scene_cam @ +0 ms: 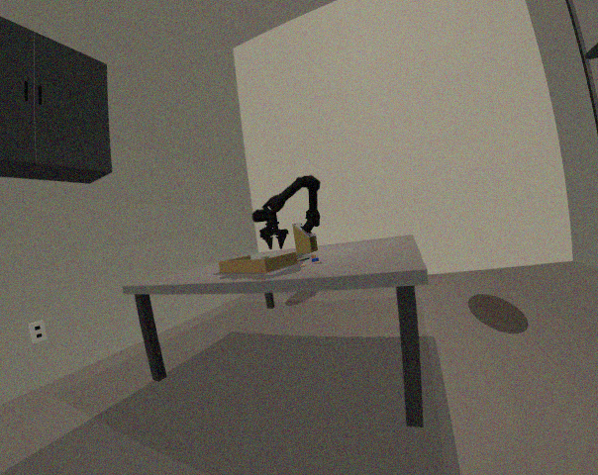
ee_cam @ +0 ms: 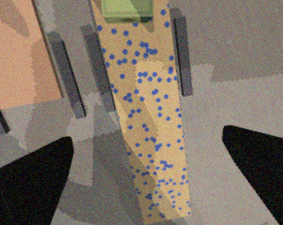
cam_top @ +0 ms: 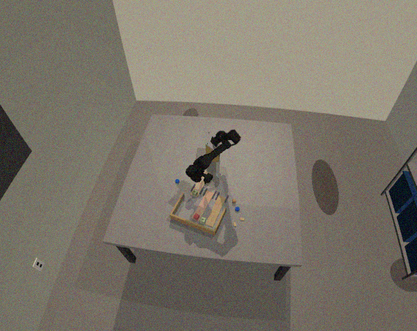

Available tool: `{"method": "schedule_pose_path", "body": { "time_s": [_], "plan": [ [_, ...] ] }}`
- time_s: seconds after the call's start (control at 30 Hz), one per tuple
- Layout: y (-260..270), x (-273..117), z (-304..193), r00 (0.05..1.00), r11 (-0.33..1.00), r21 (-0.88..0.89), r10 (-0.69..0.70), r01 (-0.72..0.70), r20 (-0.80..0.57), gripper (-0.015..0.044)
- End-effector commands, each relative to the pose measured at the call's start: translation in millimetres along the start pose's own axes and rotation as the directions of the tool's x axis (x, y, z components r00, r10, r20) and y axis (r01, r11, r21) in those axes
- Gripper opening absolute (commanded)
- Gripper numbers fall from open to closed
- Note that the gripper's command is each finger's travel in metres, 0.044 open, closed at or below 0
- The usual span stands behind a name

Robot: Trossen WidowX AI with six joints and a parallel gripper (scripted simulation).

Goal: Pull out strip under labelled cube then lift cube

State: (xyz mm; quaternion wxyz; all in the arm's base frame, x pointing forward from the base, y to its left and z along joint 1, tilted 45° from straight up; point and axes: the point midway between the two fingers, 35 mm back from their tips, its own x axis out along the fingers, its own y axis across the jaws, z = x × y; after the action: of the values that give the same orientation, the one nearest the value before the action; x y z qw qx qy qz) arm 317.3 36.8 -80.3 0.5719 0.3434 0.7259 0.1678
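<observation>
A tan strip with blue dots (cam_top: 199,186) (ee_cam: 153,108) sticks out of the tray's open side, with a green cube (cam_top: 195,192) (ee_cam: 127,9) on its inner part. My gripper (scene_cam: 275,247) (ee_cam: 150,138) is open and empty above the strip, one finger to each side of it. A salmon strip (cam_top: 206,203) (ee_cam: 20,66) and a yellowish strip (cam_top: 218,208) lie in the tray. A red cube (cam_top: 196,216) is at the salmon strip's far end. Another green cube (cam_top: 203,220) is near it; what it rests on is unclear. No label is legible.
The tray's wooden wall (cam_top: 190,223) (scene_cam: 243,265) stands around the strips. Dark guides (cam_top: 204,191) (ee_cam: 68,80) flank the strips at the open side. A wooden board (scene_cam: 304,240) stands upright by the arm's base. Blue balls (cam_top: 177,181) (cam_top: 237,209) and small blocks (cam_top: 241,219) lie outside the tray.
</observation>
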Motion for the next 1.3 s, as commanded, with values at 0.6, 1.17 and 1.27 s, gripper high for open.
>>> {"method": "schedule_pose_path", "body": {
  "time_s": [0.6, 1.17, 1.27],
  "plan": [
    [9.9, -6.0, 76.5, 1.0, 1.0, 0.005, 0.003, -0.003, 0.0, 0.044],
    [10.4, 14.6, 83.6, 1.0, 1.0, 0.005, 0.004, -0.004, 0.0, 0.025],
    [10.4, 19.6, 83.6, 1.0, 1.0, 0.005, 0.004, -0.004, 0.0, 0.025]
  ]
}}
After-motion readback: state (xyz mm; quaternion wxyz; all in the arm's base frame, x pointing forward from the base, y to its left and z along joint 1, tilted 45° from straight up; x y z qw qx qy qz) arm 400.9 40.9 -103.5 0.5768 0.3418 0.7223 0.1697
